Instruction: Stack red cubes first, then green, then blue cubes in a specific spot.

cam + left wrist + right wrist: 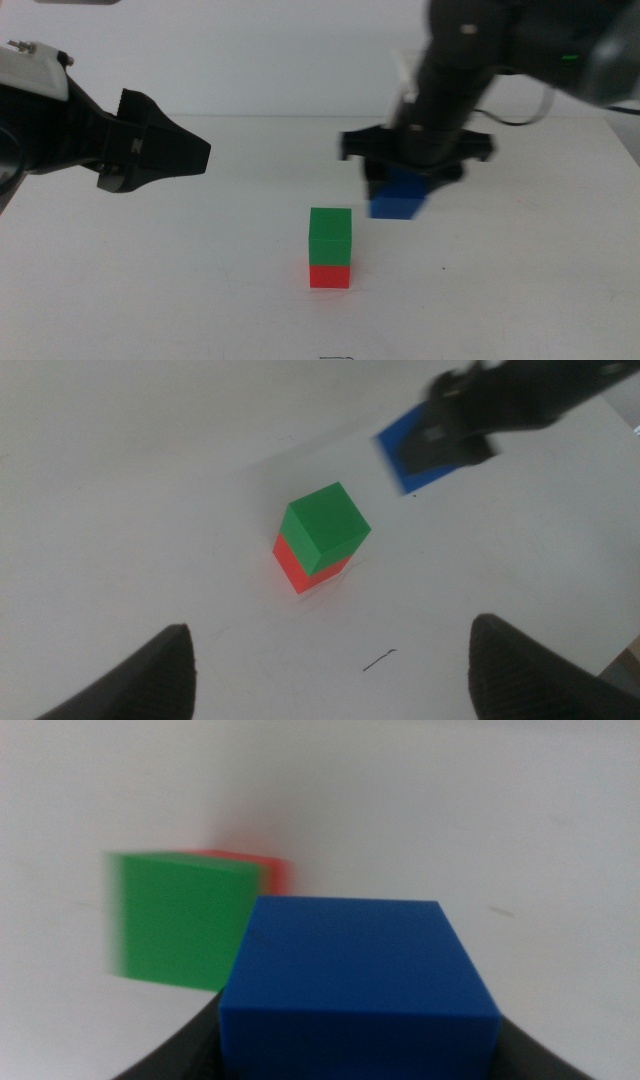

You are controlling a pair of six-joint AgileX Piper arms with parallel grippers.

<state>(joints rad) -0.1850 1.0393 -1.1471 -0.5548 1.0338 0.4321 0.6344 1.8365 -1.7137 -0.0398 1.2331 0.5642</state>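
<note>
Plain white tabletop (520, 290), matte, meeting a pale wall at the far edge; a short dark scratch mark (379, 659) shows on it in the left wrist view. Small solid green cube (331, 236) rests squarely on the small solid bright red cube (330, 276) near the table's centre. Right gripper (412, 172), blurred, clamps the small solid dark blue cube (398, 197) between its jaws, near the stack, to its right and farther back. Left gripper (195, 150) hangs at the left, jaws spread wide, holding nothing.
</note>
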